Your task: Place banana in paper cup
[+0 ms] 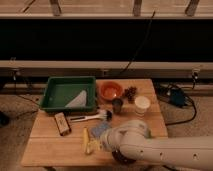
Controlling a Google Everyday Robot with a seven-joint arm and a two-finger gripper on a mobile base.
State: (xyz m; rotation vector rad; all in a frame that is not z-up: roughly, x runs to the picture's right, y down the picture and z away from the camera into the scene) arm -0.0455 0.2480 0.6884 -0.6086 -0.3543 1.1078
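Wooden table (50, 147), seen from above and in front. My white arm (150, 150) comes in from the lower right and lies across the near edge.

- Gripper (98, 145): over the table at the near-left end of the arm. I cannot tell whether it is open or closed, or whether it holds anything.
- Banana (86, 141): flat on the table just left of the gripper in the view; I cannot tell whether the two are touching. The long axis runs near-to-far across the tabletop, almost upright in the view. The far end points toward the green tray (70, 79) and the near end toward the table's front edge. It is pale yellow and slim, and its curve is too slight to read.
- Paper cup (142, 105): upright and white with the round rim open upward. It is well apart from the gripper, far and to the right, so the banana is not in it.
- Dark cup (117, 105): just left of the paper cup and smaller.
- Orange bowl (110, 91): beyond the dark cup.
- Dark knobbly cluster (131, 93): right of the bowl; I cannot tell what it is.
- Brush (90, 117): beyond the gripper, lying crosswise with its dark head to the right.
- Grey-blue pad (100, 129): between the brush and the gripper.
- Brown bar (62, 123): left of the banana and apart from it.
- The tray holds a pale sheet (77, 100).
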